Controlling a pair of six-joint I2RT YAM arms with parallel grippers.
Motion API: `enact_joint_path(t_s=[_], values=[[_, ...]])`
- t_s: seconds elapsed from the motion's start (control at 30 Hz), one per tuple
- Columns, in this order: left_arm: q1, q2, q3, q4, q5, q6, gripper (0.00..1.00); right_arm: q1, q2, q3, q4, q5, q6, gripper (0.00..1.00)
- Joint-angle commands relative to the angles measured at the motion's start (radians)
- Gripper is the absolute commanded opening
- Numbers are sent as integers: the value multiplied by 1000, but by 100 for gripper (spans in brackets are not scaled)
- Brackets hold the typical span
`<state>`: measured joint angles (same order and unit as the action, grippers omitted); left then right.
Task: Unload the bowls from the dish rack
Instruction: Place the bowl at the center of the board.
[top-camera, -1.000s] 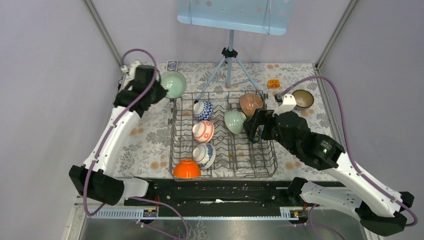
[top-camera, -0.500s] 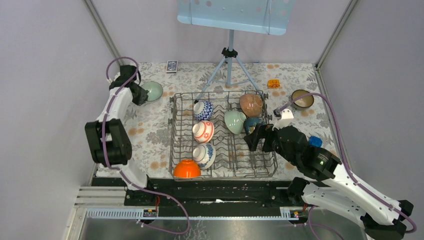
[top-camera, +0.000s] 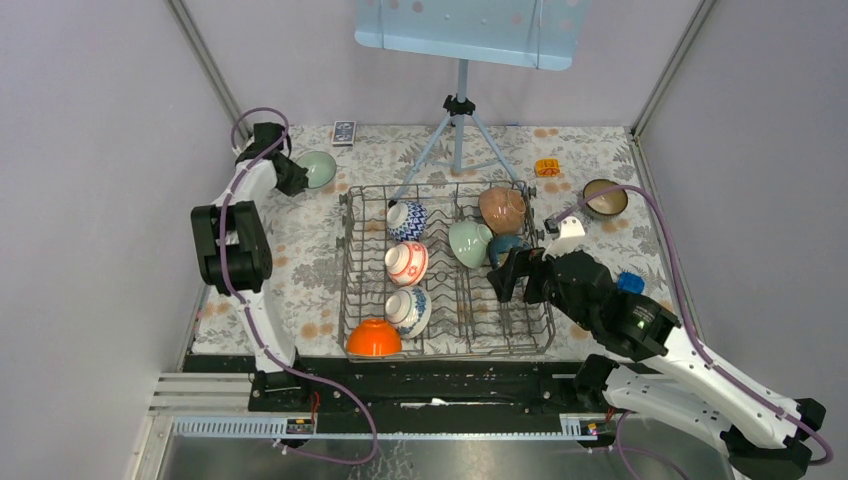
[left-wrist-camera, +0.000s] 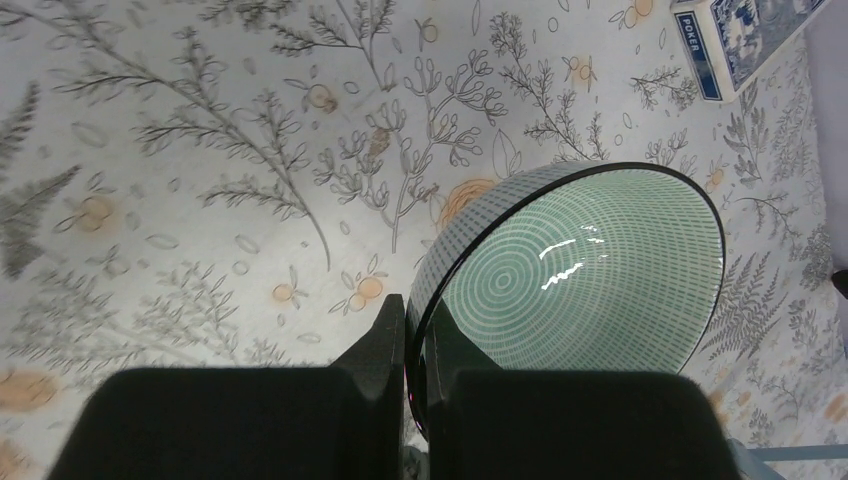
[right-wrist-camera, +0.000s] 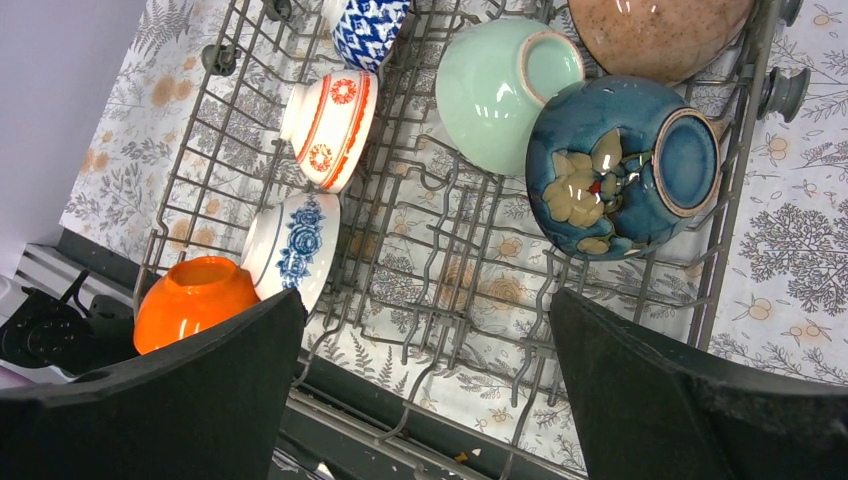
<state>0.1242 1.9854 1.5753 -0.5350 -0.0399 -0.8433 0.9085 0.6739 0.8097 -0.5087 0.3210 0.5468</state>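
Note:
My left gripper (top-camera: 296, 176) is at the far left of the table, shut on the rim of a pale green bowl (top-camera: 319, 168). In the left wrist view its fingers (left-wrist-camera: 388, 335) pinch that bowl (left-wrist-camera: 590, 270), which hangs tilted over the flowered cloth. The dish rack (top-camera: 447, 352) holds several bowls: two blue-and-white (top-camera: 407, 220), a red-and-white (top-camera: 407, 263), an orange (top-camera: 373, 338), a pale green (top-camera: 468, 243), a speckled pink-brown (top-camera: 501, 208) and a dark blue flowered bowl (right-wrist-camera: 620, 165). My right gripper (top-camera: 510, 275) hovers open above the rack's right half (right-wrist-camera: 428, 305), holding nothing.
A brown bowl (top-camera: 606, 197) stands on the cloth right of the rack. A blue-grey tripod (top-camera: 460, 140) rises behind the rack. A card box (top-camera: 343, 131), a small orange item (top-camera: 546, 167) and a blue item (top-camera: 628, 283) lie on the cloth.
The left arm carried the pale green bowl away from the rack's corner to the far left and lower. The right gripper dropped slightly nearer, then held still.

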Motion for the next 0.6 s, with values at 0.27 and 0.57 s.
enact_joint_path(t_s=[0.27, 0.57], values=[[-23, 55, 53, 80, 43, 13, 0, -5, 24, 19, 45, 17, -14, 100], [-40, 43, -11, 69, -39, 13, 0, -5, 17, 16, 28, 19, -2, 100]])
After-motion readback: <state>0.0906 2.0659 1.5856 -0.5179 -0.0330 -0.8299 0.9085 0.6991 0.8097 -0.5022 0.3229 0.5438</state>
